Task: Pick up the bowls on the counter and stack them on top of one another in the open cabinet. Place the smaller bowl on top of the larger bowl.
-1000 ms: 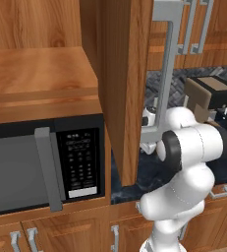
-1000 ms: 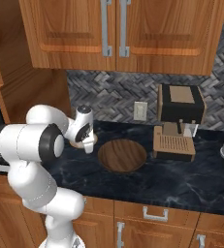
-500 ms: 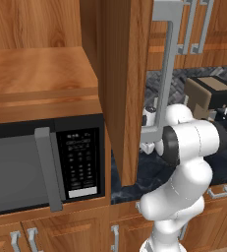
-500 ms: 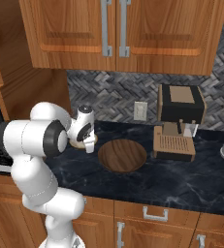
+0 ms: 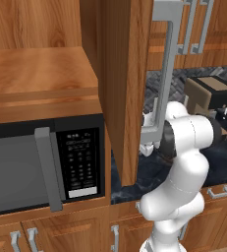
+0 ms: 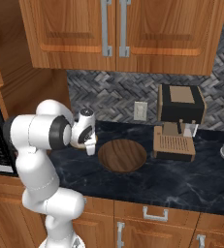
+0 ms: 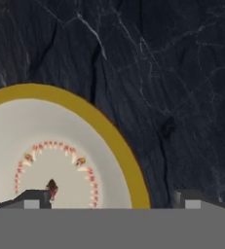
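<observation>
Cream-white with a mustard-yellow rim and a ring of small red marks on its inside, the smaller bowl (image 7: 50, 155) lies directly under our end effector (image 7: 111, 199) in the hand view, resting on the dark marbled bench (image 7: 172, 73). One dark finger tip (image 7: 33, 199) stands over the bowl's inside and the other over the bare stone just outside the rim, so the rim runs between them; the jaws stand fairly wide, and we cannot tell whether either tip touches the bowl. In the right base view our end effector (image 6: 89, 145) points down at the bench (image 6: 181, 179), close beside the left edge of the larger bowl (image 6: 122, 155), whose dark brown wood sits open and upright on the stone. We glimpse only a pale sliver of the smaller bowl (image 6: 79, 144) behind the white wrist there. To the right of the wooden bowl stands a coffee machine (image 6: 180, 118) with its flat wooden tray, just beside the bowl but apart from it. In the left base view the open cabinet's shelf floor (image 5: 36, 74) sits above a microwave (image 5: 41, 167), and the cabinet door (image 5: 127, 83) with its long grey bar handle (image 5: 163, 69) stands swung out in front of our arm (image 5: 186, 162).
</observation>
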You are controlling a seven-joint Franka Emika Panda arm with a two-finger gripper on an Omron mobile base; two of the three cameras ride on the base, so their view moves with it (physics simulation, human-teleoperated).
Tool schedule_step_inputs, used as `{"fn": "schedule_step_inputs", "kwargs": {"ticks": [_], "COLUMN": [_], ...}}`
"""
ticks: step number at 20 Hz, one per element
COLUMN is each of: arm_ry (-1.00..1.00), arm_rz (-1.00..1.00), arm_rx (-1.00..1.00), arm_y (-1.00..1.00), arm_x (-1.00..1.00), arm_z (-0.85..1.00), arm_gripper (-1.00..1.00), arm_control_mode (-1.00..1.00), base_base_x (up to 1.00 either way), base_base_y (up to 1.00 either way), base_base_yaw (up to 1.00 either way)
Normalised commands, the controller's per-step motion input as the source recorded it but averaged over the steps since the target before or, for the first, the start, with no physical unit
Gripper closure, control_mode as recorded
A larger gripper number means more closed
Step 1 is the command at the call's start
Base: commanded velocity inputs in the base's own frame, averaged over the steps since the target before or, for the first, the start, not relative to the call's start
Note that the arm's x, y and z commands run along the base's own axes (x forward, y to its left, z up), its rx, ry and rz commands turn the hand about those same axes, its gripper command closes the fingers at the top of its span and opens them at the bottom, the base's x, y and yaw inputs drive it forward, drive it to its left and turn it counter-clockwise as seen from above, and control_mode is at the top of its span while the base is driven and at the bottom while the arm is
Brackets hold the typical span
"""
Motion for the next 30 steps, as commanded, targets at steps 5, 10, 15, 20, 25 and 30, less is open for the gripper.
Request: {"fn": "schedule_step_inputs", "kwargs": {"ticks": [5,10,15,20,25,30], "arm_ry": [0.00,0.00,0.00,0.00,0.00,0.00], "arm_rz": [0.00,0.00,0.00,0.00,0.00,0.00], "arm_rx": [-0.02,0.00,-0.01,-0.01,0.00,0.00], "arm_y": [0.00,0.00,0.00,0.00,0.00,0.00], "arm_x": [0.17,0.19,0.22,0.05,0.00,0.00], "arm_z": [-0.19,-0.13,-0.10,-0.06,0.00,0.00], "arm_gripper": [-1.00,-1.00,-1.00,1.00,1.00,1.00], "arm_control_mode": [-1.00,-1.00,-1.00,-1.00,-1.00,-1.00], "base_base_x": [0.00,0.00,0.00,0.00,0.00,0.00], "base_base_y": [0.00,0.00,0.00,0.00,0.00,0.00], "base_base_yaw": [0.00,0.00,0.00,0.00,0.00,0.00]}}
